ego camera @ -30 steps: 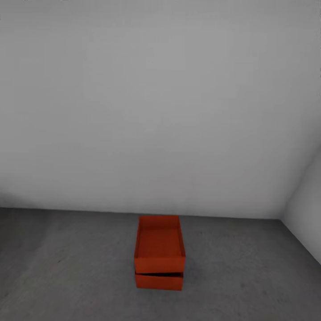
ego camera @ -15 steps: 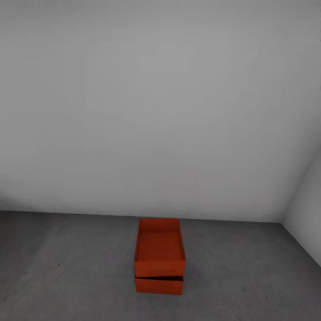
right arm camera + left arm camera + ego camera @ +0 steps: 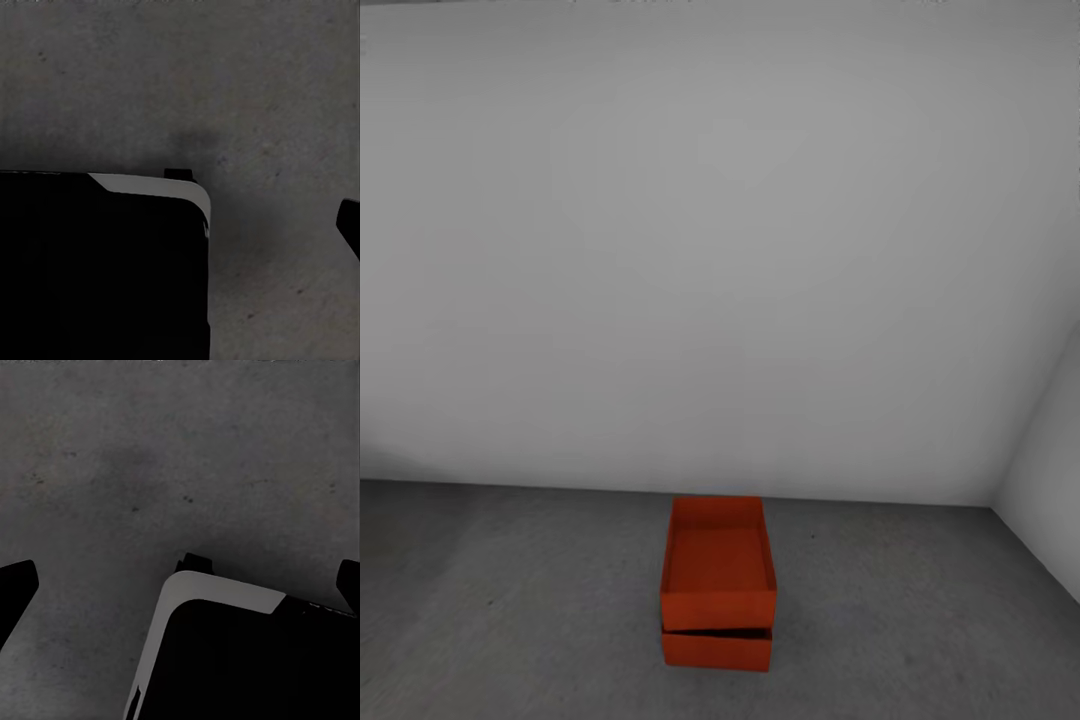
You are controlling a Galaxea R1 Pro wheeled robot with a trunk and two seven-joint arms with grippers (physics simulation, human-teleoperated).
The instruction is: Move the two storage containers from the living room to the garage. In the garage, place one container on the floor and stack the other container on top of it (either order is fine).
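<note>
The garage shows as a dark grey concrete floor (image 3: 510,620) meeting a plain pale grey wall (image 3: 710,250), with a second wall (image 3: 1050,470) closing the corner at the right. The two storage containers (image 3: 718,582) sit stacked there, the upper one (image 3: 718,560) resting slightly askew on the lower one (image 3: 716,648), a thin dark gap between them. Over the last second the whole head view has drifted, the stack sliding a little lower in the picture, so the camera has moved, not the boxes. The task looks done. Bare floor lies on either side; the walls stand behind and to the right. The left end effector (image 3: 180,577) and right end effector hang over bare concrete, the left spread wide and empty; the right's opening cannot be told.
</note>
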